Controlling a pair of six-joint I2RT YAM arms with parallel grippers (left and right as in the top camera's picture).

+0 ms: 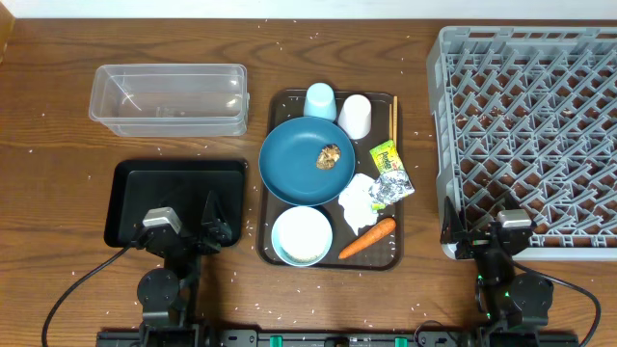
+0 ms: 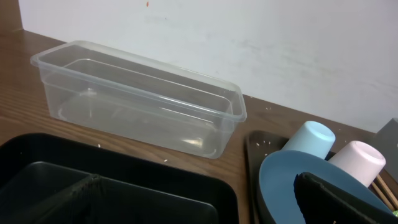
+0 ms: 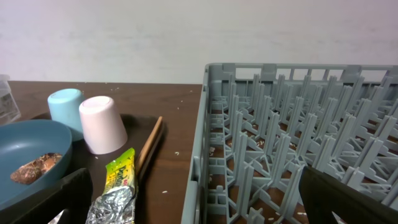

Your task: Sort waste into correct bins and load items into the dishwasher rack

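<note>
On the brown serving tray sit a dark-blue plate (image 1: pixel 294 169) with a brown food lump (image 1: pixel 330 155), a pale-blue cup (image 1: pixel 320 100), a white cup (image 1: pixel 355 116), chopsticks (image 1: pixel 393 116), a yellow-green wrapper (image 1: pixel 387 154), a silver wrapper (image 1: pixel 393 187), a white tissue (image 1: pixel 359 202), a carrot (image 1: pixel 367 239) and a pale-blue bowl (image 1: pixel 302 235). The clear tub (image 1: pixel 169 96) and the black tray (image 1: pixel 178 198) lie to the left, and the grey rack (image 1: pixel 525 116) to the right. My left gripper (image 1: pixel 191 231) is open over the black tray. My right gripper (image 1: pixel 479 239) is open at the rack's near-left corner.
The brown serving tray (image 1: pixel 273 106) lies between the bins and the rack. White rice grains are scattered over the wooden table (image 1: pixel 58 58). The rack's wall (image 3: pixel 214 137) stands close in front of my right gripper (image 3: pixel 193 205). A wall runs behind the table.
</note>
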